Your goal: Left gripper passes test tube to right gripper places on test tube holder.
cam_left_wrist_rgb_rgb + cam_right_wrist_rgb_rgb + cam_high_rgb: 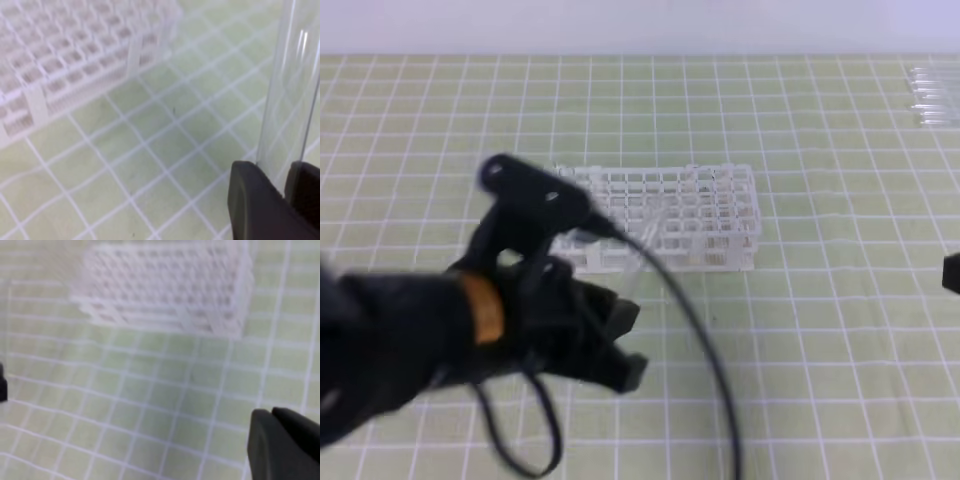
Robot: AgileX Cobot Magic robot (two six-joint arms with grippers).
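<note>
The black left gripper (280,192) clamps a thin clear glass test tube (292,95) upright, near the white lattice plastic test tube holder (665,215). The black right gripper (272,422) has its jaws pressed together on nothing above the green gridded bench (820,330).

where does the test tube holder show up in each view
Exterior high: the test tube holder sits at centre, behind the left end effector.
Left wrist: upper left, blurred.
Right wrist: top centre, blurred.
Shared landmark: the green mat with white grid lines, under it in all three.

The thin clear glass test tube (292,90) runs off the left wrist view's top edge; the white plastic lattice rack (167,287) is blurred.
</note>
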